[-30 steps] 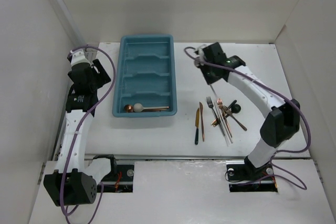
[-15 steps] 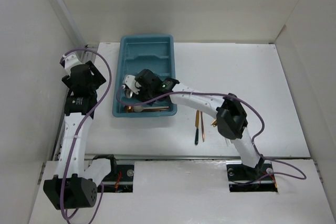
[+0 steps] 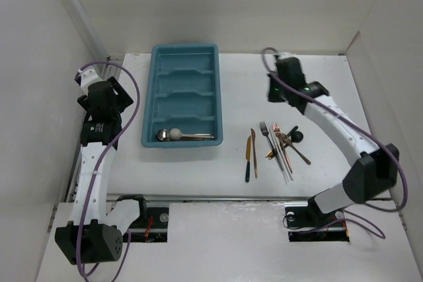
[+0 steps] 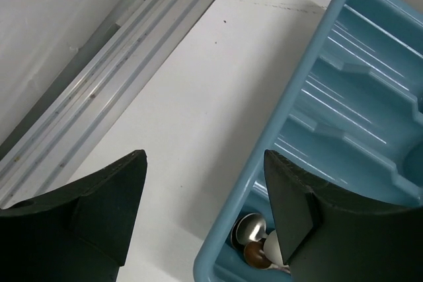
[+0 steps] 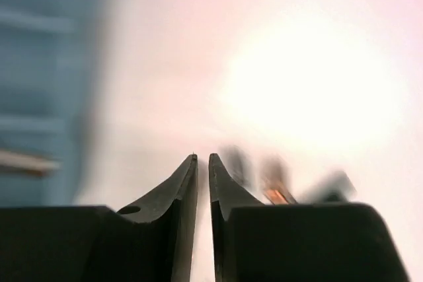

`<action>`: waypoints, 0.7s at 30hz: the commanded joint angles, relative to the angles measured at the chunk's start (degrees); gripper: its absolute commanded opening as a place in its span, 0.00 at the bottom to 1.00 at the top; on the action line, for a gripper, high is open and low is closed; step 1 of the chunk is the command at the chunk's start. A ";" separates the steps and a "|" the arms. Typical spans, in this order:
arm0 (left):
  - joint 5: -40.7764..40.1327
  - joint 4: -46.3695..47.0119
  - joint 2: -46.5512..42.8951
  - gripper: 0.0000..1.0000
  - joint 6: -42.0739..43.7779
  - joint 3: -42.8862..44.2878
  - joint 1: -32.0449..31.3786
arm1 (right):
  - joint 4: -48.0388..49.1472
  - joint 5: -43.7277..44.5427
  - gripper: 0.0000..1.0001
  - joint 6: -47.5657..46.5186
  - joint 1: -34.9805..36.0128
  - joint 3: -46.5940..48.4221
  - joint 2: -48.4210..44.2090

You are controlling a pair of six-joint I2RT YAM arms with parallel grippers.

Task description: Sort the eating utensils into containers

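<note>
The eating utensils not yet sorted lie in a loose cluster on the worktop, to the right of the teal tray and apart from it. A few spoons rest in the tray's nearest compartment, with their bowls at its left end. The right hand hangs above the worktop on the far side of the cluster, so the pile lies from it toward the robot's base and a little to the right. In the blurred right wrist view its fingers stand almost together, only a thin slit between them, with nothing held. Most of the loose pieces run near-to-far and roughly parallel, while the sorted spoons lie left-to-right along their compartment. A picked piece would therefore likely need about a quarter turn before it is set down. The left hand sits beyond the tray's left wall with its fingers spread wide and empty. That puts it well away from the cluster, so the right arm is clearly the nearer one for the next pick.
</note>
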 commanded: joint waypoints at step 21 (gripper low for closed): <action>3.34 3.03 -0.15 0.69 1.22 0.58 0.84 | -12.47 11.42 0.62 10.96 -14.80 -25.66 -2.40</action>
